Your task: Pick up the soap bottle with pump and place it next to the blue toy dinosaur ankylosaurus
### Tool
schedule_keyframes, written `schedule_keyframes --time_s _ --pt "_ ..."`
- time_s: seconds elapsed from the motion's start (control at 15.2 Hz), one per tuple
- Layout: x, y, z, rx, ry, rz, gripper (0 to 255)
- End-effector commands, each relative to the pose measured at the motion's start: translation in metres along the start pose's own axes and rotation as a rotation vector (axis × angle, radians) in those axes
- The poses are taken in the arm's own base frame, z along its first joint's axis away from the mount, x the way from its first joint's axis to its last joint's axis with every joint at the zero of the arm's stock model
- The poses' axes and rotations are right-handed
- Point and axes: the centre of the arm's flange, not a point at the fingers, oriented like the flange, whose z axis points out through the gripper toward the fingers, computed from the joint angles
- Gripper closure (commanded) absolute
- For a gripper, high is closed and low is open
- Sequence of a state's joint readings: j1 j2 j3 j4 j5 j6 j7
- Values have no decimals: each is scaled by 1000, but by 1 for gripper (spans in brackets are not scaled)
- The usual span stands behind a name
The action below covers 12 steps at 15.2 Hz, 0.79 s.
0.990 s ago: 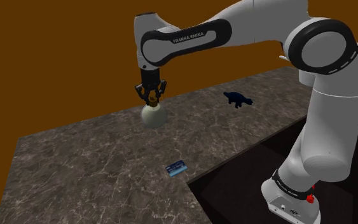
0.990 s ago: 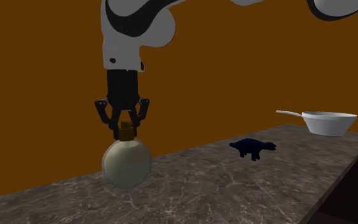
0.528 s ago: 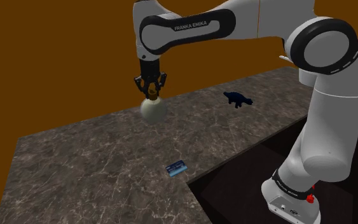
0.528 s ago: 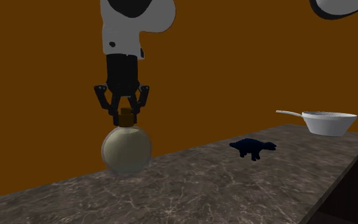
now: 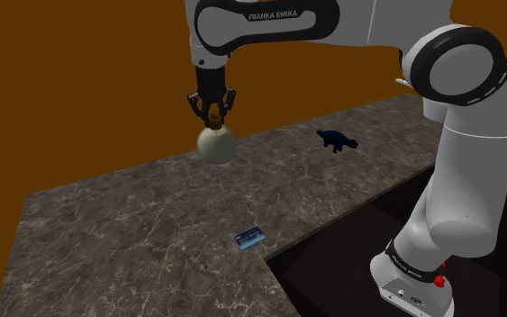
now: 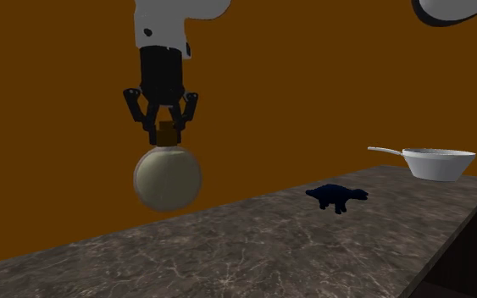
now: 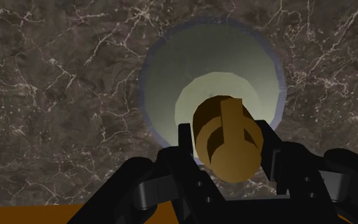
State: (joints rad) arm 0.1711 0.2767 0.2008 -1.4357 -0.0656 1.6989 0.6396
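Observation:
The soap bottle (image 5: 215, 143) is a round, pale grey-green flask with a brown pump cap (image 7: 227, 137). It hangs clear above the dark marble counter (image 5: 152, 225), seen also as the bottle (image 6: 167, 179) in the second exterior view. My gripper (image 5: 212, 118) is shut on the pump neck, its black fingers (image 7: 187, 153) clasping the cap from both sides; the same gripper (image 6: 165, 134) points straight down. The blue toy dinosaur (image 5: 337, 140) stands on the counter toward the shoulder view's right, well apart from the bottle, and appears as the dinosaur (image 6: 337, 195).
A small blue card (image 5: 250, 238) lies near the counter's front edge. A white pan with a handle (image 6: 435, 162) sits at the far end beyond the dinosaur. A dark sunken basin (image 5: 350, 261) opens beside the arm's stand. An orange-brown wall backs the counter.
The gripper has risen straight up with the bottle, lifting it off the counter. The dinosaur, card and pan have not moved.

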Motion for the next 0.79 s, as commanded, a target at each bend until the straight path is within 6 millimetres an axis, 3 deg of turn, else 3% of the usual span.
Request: schedule_keyframes --time_s 0.0,0.73 --pt "0 1 -11 0 0 0 255" --pt "0 1 -69 0 0 0 255"
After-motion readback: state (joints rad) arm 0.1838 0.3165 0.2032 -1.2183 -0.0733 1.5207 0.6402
